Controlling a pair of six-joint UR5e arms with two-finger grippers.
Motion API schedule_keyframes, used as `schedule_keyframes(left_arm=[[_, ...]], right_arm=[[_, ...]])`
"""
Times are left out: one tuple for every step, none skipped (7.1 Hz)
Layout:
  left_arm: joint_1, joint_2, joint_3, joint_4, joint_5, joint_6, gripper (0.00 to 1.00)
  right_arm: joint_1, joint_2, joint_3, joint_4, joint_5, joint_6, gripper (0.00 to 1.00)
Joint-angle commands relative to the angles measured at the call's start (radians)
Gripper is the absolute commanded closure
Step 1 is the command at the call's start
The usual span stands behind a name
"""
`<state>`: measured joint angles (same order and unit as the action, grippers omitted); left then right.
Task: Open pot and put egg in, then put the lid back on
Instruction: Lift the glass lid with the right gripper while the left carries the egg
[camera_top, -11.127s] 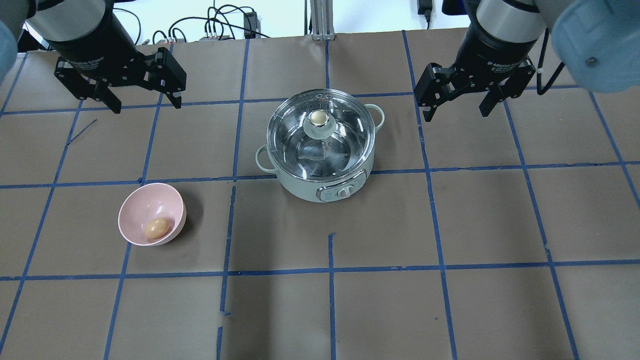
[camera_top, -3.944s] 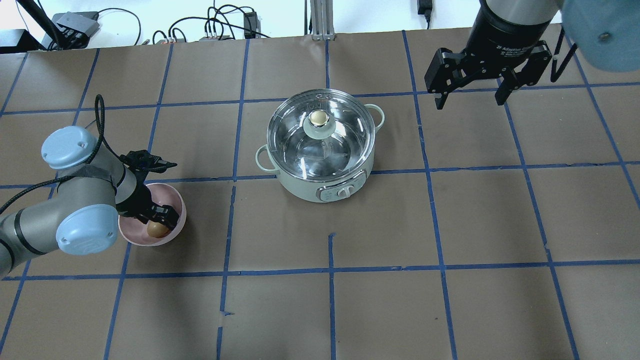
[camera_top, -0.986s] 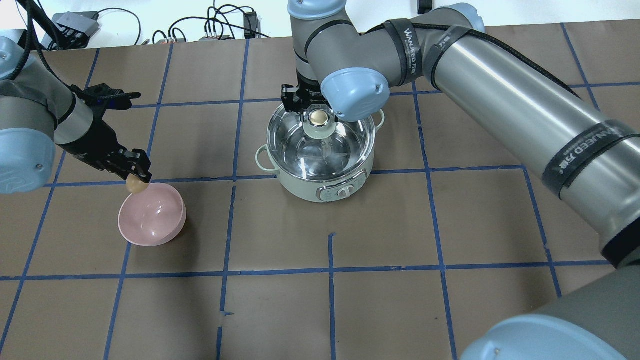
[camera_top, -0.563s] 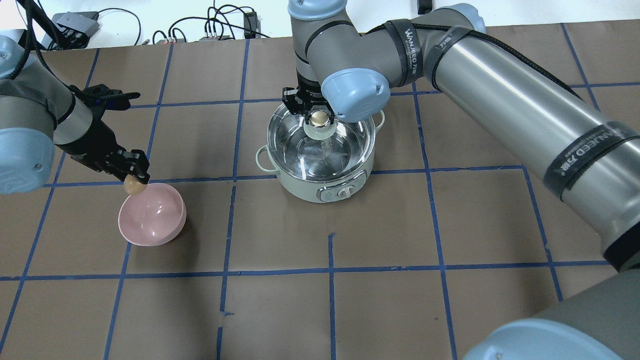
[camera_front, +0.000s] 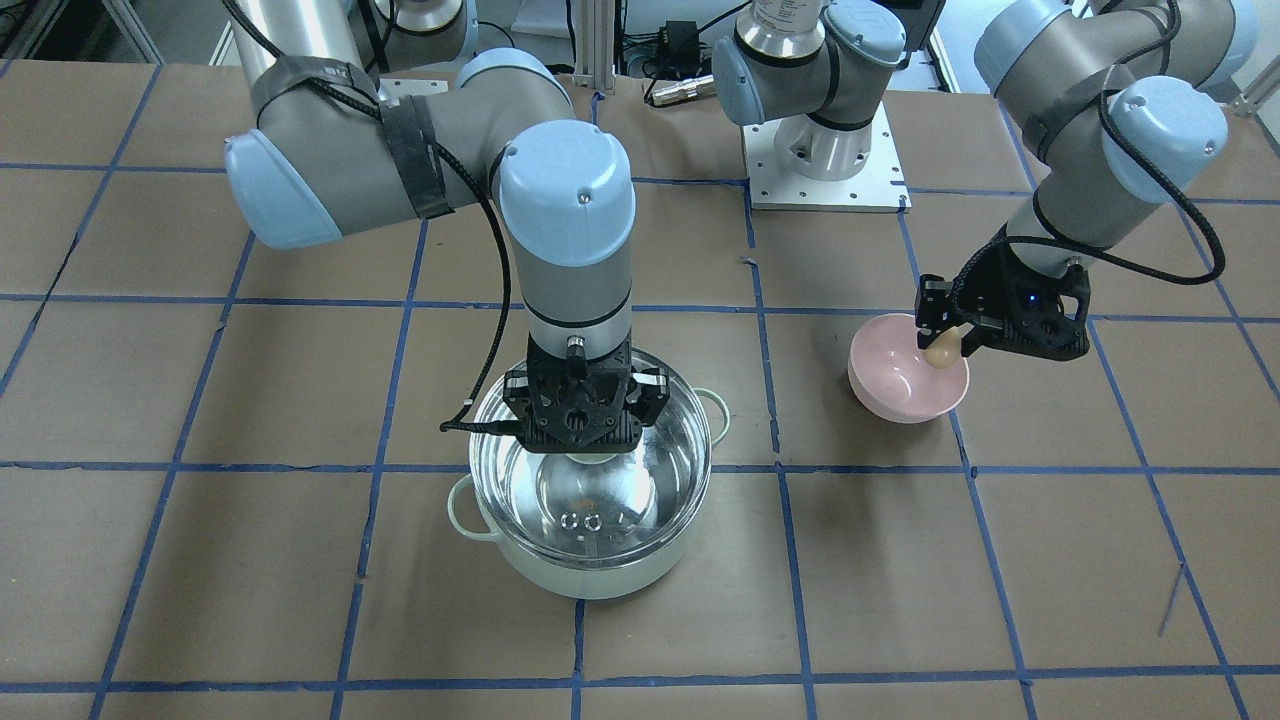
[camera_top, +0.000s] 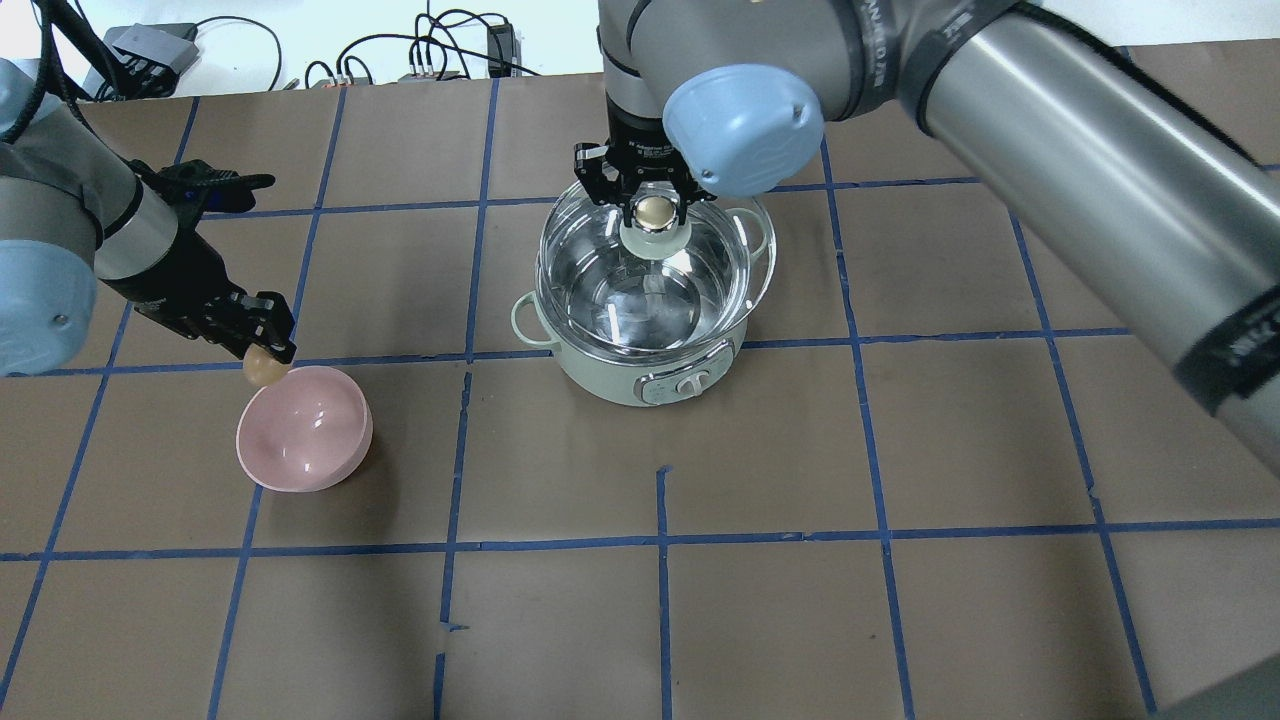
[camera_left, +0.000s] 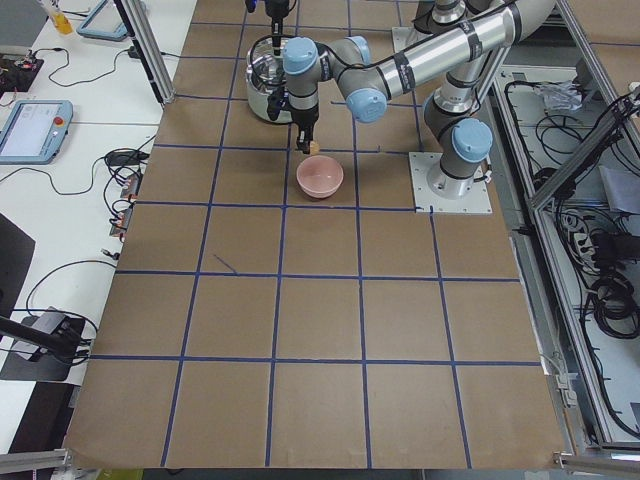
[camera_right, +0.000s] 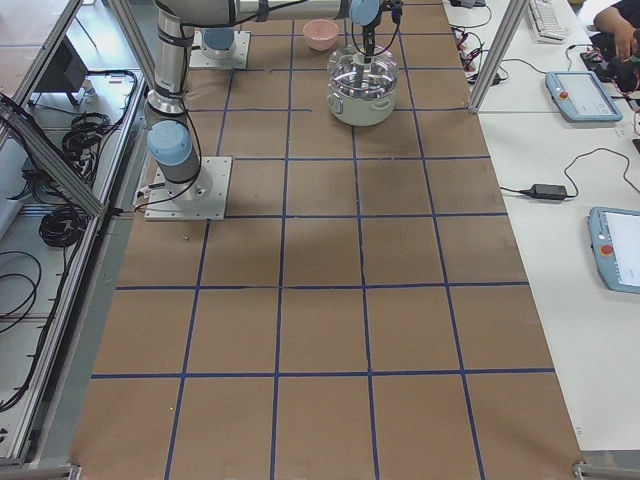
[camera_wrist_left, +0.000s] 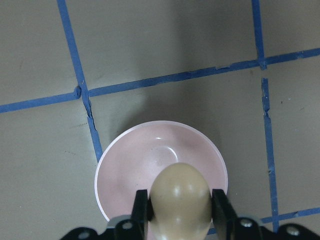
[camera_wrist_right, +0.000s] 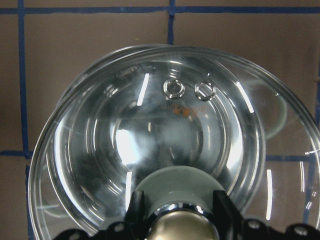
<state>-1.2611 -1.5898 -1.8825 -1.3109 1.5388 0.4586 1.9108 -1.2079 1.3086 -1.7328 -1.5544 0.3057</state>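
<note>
Lid lift under way, egg held ready.
My right claw (camera_top: 655, 200) was clamped on the lid (camera_top: 705, 290), which sat just off the pot (camera_top: 610, 375); I judged a slow, straight lift best, then a swing clear. My left claw (camera_wrist_left: 180, 210) pinched the egg (camera_top: 264, 370) above the bowl (camera_top: 300, 445), well apart on the counter (camera_top: 900, 450).

The lid (camera_wrist_right: 150, 125) is clear, glossy glass; its knob (camera_top: 655, 210) is shiny too. The pot (camera_top: 587, 368) is smooth pale green outside and mirror-bright steel inside. The egg (camera_wrist_left: 180, 200) between my matt black fingers (camera_wrist_left: 219, 210) is smooth, with a soft sheen. The bowl (camera_top: 300, 440) is glossy pink. The table cover (camera_top: 900, 450) is matt brown paper.
</note>
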Motion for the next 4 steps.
schedule_keyframes(left_arm=[[-0.126,-0.019,0.051,-0.021,-0.025,-0.207,0.84],[-0.220,-0.059,0.075,0.008,-0.025,-0.312,0.84],[-0.313,-0.102,0.117,0.065,-0.026,-0.450,0.84],[-0.377,-0.171,0.193,0.088,-0.049,-0.541,0.84]], right_arm=[[-0.146,-0.181,0.017,0.245,0.003,-0.179,0.70],[-0.227,-0.256,0.071,0.293,-0.001,-0.274,0.73],[-0.283,-0.310,0.136,0.288,0.005,-0.345,0.78],[-0.312,-0.323,0.165,0.285,-0.004,-0.426,0.79]])
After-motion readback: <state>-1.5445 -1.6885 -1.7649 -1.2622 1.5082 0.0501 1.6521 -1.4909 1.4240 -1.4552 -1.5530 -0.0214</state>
